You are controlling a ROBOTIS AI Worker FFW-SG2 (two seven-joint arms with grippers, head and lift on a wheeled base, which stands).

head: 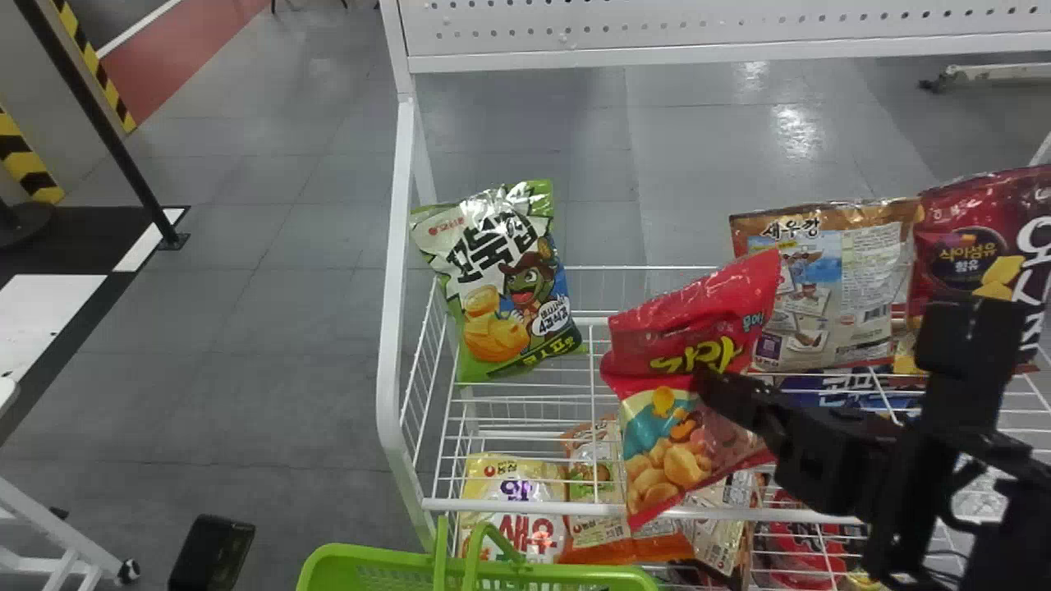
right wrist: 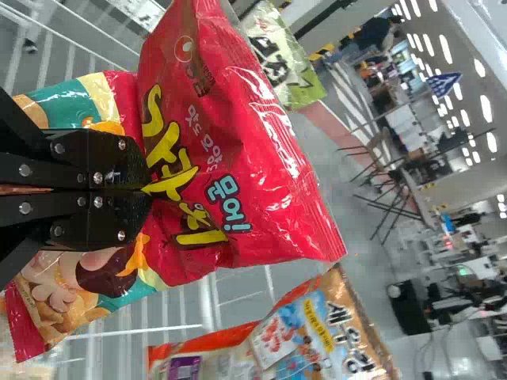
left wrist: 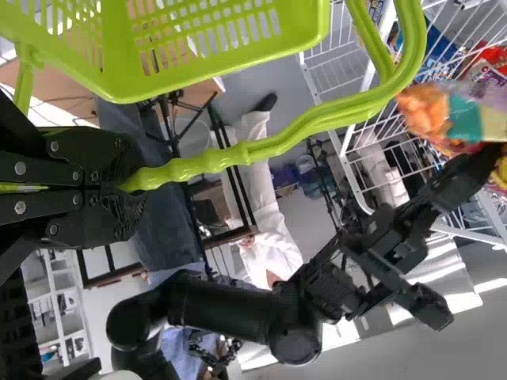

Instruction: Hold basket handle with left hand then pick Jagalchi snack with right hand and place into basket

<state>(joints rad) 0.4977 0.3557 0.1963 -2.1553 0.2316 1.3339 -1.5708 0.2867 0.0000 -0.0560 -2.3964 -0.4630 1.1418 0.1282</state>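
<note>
Our right gripper (right wrist: pixel 147 188) is clamped on the glossy red plastic snack bag (head: pixel 677 443), which hangs above the front of the white wire rack (head: pixel 509 505). The bright green plastic basket (head: pixel 374 561) lies nearer to us and to the bag's left, so we judge the coming carry runs back and leftward. The bag's long axis slants, its top leaning right and its lower end towards the basket's side. Our left gripper (left wrist: pixel 133 182) is closed round the ribbed green handle (left wrist: pixel 214 163).
</note>
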